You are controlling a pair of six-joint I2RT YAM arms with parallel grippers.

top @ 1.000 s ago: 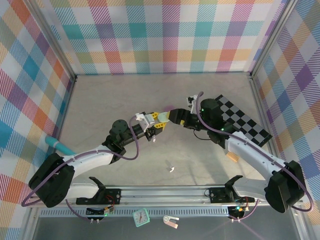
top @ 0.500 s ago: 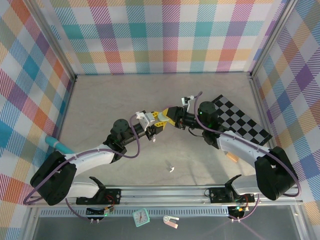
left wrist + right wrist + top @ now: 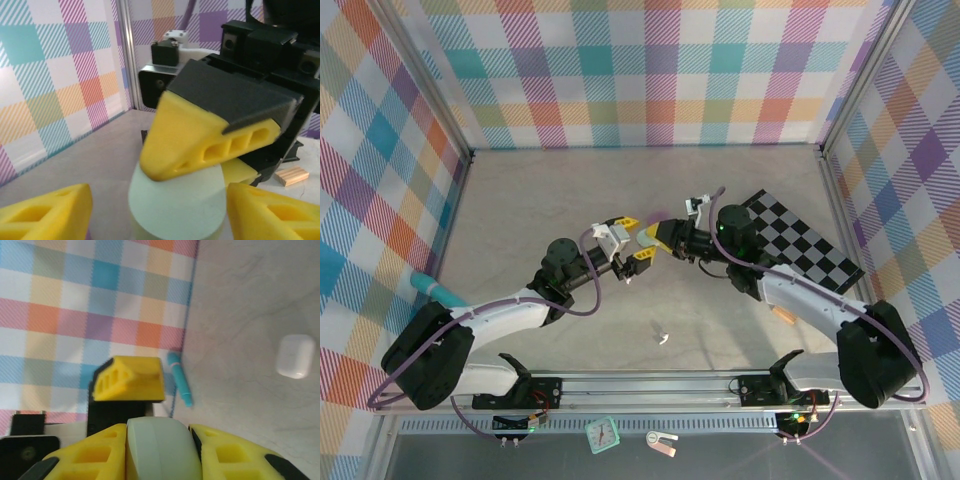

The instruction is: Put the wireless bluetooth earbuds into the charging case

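Right gripper [image 3: 159, 440]: yellow fingers clamped on both sides of the mint-green charging case [image 3: 175, 197], which it holds over the middle of the table [image 3: 540, 200]. Left gripper [image 3: 633, 239]: fingers spread apart, one standing to each side of that same case, meeting the right gripper tip to tip. Also on the table: one white charging case [image 3: 296, 356] lying by itself, and one tiny white earbud [image 3: 663, 339] lying nearer the arm bases, well apart from both grippers.

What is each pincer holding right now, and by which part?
The right pincer clamps the mint-green case across its opposite faces; the left pincer stands open, holding nothing.
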